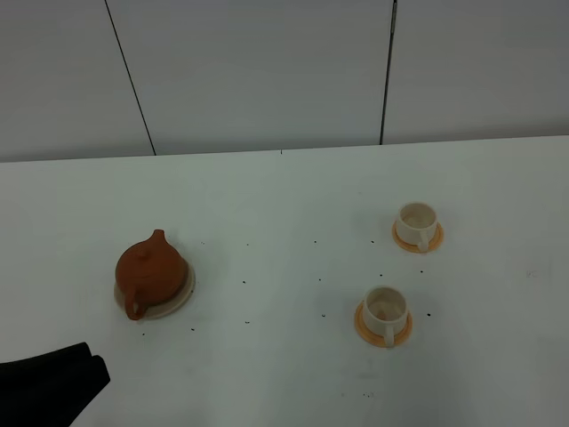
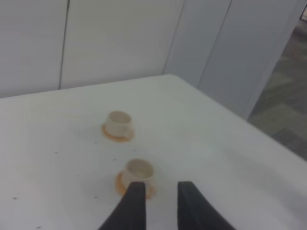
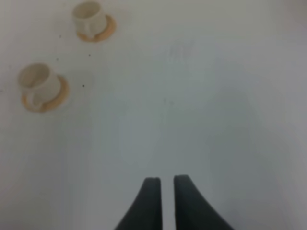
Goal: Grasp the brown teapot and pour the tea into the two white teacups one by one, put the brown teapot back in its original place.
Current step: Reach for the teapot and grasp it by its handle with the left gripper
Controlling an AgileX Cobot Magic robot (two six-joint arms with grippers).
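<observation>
The brown teapot [image 1: 149, 270] sits on its beige coaster [image 1: 182, 292] at the left of the table, spout toward the back and handle toward the front. The two white teacups stand on orange saucers at the right: the far cup [image 1: 416, 221] and the near cup [image 1: 385, 305]. My left gripper [image 1: 94, 363] is low at the front left, short of the teapot, empty, fingers a little apart [image 2: 161, 190]. Its view shows both cups [image 2: 118, 123] [image 2: 139, 170]. My right gripper [image 3: 167, 184] is empty, fingers nearly touching, well away from both cups [image 3: 88, 17] [image 3: 36, 79].
The white table [image 1: 284, 205] bears small dark specks between teapot and cups. Grey wall panels [image 1: 267, 71] rise behind its back edge. The table's right edge and the floor [image 2: 288, 115] show in the left wrist view.
</observation>
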